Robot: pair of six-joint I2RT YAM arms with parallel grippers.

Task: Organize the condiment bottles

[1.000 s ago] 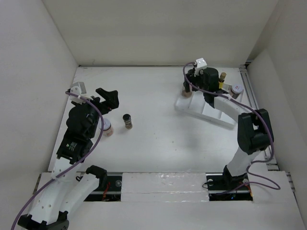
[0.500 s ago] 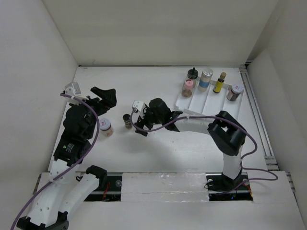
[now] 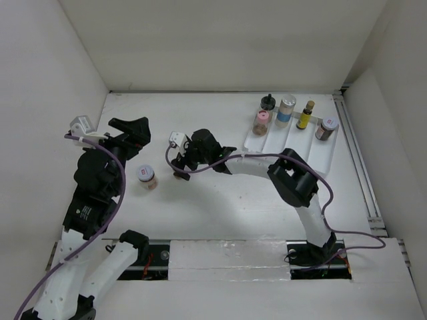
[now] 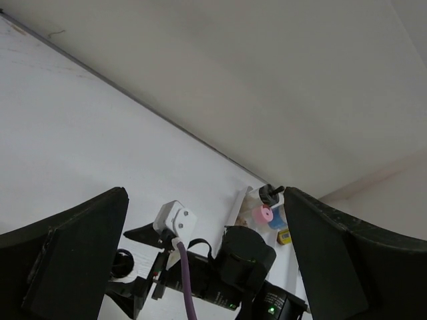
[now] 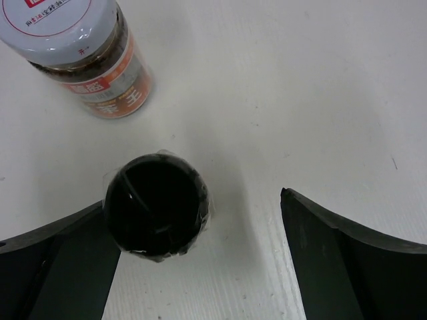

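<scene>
A small dark bottle (image 5: 157, 205) stands on the table between the fingers of my open right gripper (image 5: 200, 257), close to the left finger (image 5: 53, 267). It is mostly hidden under the gripper (image 3: 179, 168) in the top view. A jar with a red-marked lid (image 3: 146, 177) stands just left of it, also in the right wrist view (image 5: 77, 47). The white tray (image 3: 293, 143) holds the pink-lidded jar (image 3: 262, 122), black-capped bottle (image 3: 267, 101), silver-lidded blue-labelled jar (image 3: 287, 110), slim yellow bottle (image 3: 305, 115) and another red-marked jar (image 3: 326, 128). My left gripper (image 3: 137, 137) is open, empty, raised at the left.
White walls enclose the table at the back and both sides. My right arm (image 3: 253, 163) stretches across the middle from its base to the dark bottle. The left wrist view looks over that arm (image 4: 247, 260) toward the tray bottles (image 4: 261, 215).
My right arm swung from the tray at the back right across to the dark bottle and came down around it. My left gripper drew back to the left, away from the jar.
</scene>
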